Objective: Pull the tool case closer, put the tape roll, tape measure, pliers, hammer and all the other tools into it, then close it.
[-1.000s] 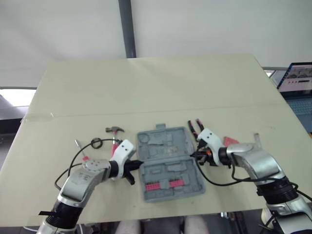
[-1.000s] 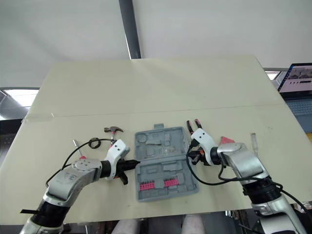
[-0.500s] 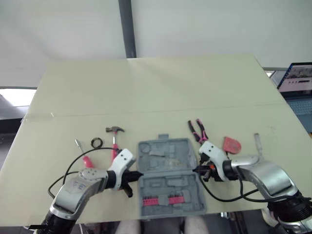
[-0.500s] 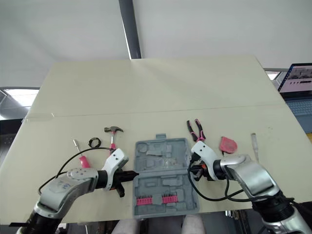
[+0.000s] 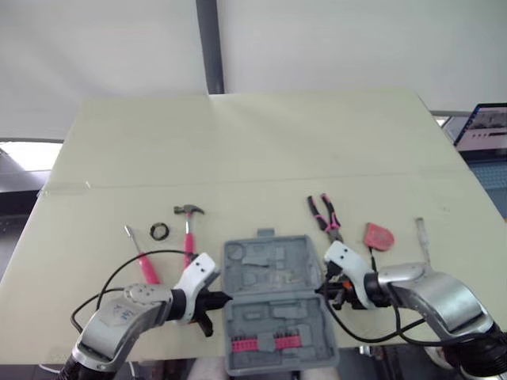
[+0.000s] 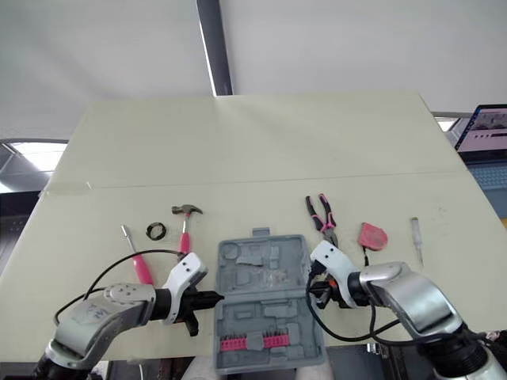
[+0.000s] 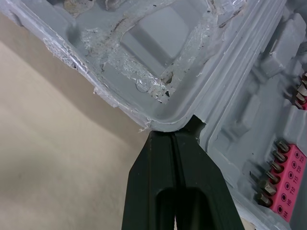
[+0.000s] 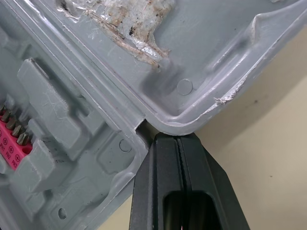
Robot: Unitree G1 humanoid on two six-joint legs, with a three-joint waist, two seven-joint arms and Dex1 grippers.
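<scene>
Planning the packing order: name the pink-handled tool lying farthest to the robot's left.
The screwdriver: it lies outermost, left of the hammer; the pliers lie right of the tool case.

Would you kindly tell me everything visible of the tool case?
The tool case is grey moulded plastic, lying open and flat at the near edge of the table. Its far half has empty recesses and a handle tab; its near half holds pink bit strips. The left gripper and right gripper, jaws shut, touch its hinge ends.
</scene>
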